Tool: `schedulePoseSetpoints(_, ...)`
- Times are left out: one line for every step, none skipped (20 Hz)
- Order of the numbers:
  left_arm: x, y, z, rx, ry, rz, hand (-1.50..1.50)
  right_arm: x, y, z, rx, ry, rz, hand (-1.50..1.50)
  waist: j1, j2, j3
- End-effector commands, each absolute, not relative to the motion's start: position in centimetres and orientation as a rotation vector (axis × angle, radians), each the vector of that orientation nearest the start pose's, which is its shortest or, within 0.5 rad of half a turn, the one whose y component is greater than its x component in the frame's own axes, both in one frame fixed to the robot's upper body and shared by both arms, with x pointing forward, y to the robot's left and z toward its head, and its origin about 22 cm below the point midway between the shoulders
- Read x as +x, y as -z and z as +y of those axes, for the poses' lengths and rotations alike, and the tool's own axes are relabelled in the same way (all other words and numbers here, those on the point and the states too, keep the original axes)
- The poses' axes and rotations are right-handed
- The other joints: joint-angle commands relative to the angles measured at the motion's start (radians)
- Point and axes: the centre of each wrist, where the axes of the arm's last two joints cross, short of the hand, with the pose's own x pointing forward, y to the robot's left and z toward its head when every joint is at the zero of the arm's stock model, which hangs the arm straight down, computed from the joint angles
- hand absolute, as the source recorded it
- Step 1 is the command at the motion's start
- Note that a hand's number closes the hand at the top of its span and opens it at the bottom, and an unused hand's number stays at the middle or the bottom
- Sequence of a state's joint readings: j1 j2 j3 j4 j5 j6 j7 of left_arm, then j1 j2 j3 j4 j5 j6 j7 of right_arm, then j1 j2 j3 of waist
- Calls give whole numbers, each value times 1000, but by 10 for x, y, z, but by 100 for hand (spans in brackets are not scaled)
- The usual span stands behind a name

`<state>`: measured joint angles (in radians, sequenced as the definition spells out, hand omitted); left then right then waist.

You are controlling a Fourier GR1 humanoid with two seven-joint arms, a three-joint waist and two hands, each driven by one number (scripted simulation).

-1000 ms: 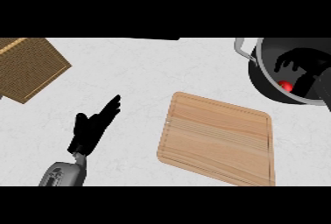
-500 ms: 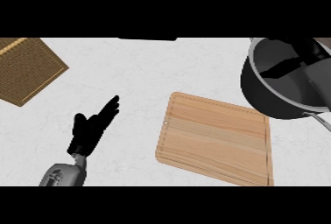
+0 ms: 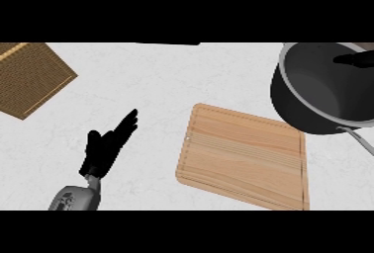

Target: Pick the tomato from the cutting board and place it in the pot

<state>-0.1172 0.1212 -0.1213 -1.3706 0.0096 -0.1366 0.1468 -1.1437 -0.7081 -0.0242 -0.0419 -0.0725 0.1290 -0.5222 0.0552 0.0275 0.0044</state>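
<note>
The wooden cutting board (image 3: 245, 155) lies at the centre right with nothing on it. The dark pot (image 3: 321, 94) is at the upper right, tipped so its inside faces me, with a thin metal handle (image 3: 359, 137) at its lower right. No tomato shows anywhere. A small black part of my right hand (image 3: 356, 59) reaches over the pot's inside from the right edge; the rest is out of view. My left hand (image 3: 108, 146) rests open on the counter left of the board, fingers straight and pointing up and right.
A brown woven mat (image 3: 29, 76) lies at the upper left corner. A dark object (image 3: 168, 43) shows at the top edge. The white counter (image 3: 146, 84) stretches between the mat and the board.
The pot has tipped and come closer, toward the board. The red tomato seen in it a second ago no longer shows. My right hand has drawn back toward the right edge. The left hand has not moved.
</note>
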Motion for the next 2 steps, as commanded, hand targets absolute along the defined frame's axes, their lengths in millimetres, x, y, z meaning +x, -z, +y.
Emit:
schedulePoseSetpoints(258, 21, 240, -93, 312, -1309, 0, 396, -164, -464, -425, -88, -1788, -150, 4, -1, 0)
schedulePoseSetpoints(258, 20, 240, -94, 333, -1302, 0, 392, -155, -466, -413, -89, -1786, -150, 9, 3, 1)
